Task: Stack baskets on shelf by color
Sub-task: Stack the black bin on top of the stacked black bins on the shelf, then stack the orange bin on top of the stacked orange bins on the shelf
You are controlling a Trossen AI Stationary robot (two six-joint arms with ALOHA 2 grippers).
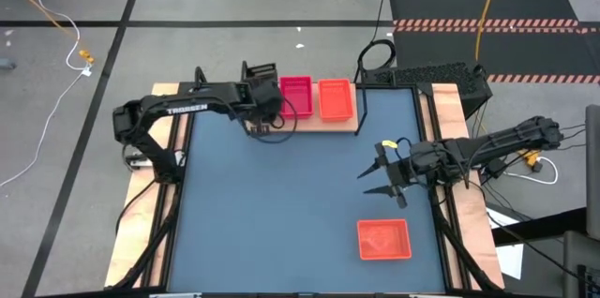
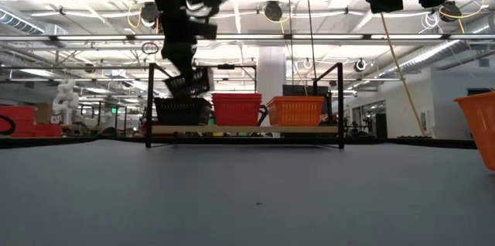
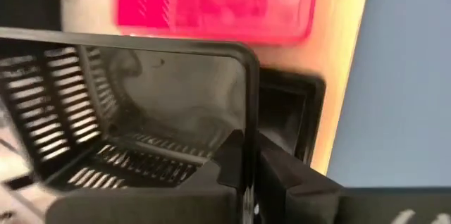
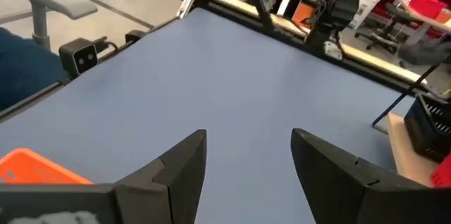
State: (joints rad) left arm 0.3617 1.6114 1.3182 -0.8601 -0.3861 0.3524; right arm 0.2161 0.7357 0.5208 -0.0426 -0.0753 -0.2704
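Held black basket (image 2: 188,83): tilted, lifted just above the black stack at the shelf's left end; the left wrist view has its rim (image 3: 141,46) and slotted wall close up.
Black basket on shelf (image 2: 182,111): sits at the left end, directly under the held one.
Pinkish-red basket (image 1: 296,95): on the shelf's middle, just beside the black one.
Orange-red basket on shelf (image 1: 336,98): right of the pinkish-red one, sides nearly touching.
Shelf (image 1: 358,118): light wooden board with black wire uprights, at the table's far edge.
Loose orange-red basket (image 1: 384,239): alone on the blue table (image 1: 272,204), near the front right, well apart from the shelf.
Left gripper (image 1: 265,99): over the shelf's left end, fingers (image 3: 232,160) clamped on the held black basket's wall.
Right gripper (image 1: 386,175): hovers above the table's right side, between shelf and loose basket; fingers (image 4: 176,160) spread apart, nothing between them.
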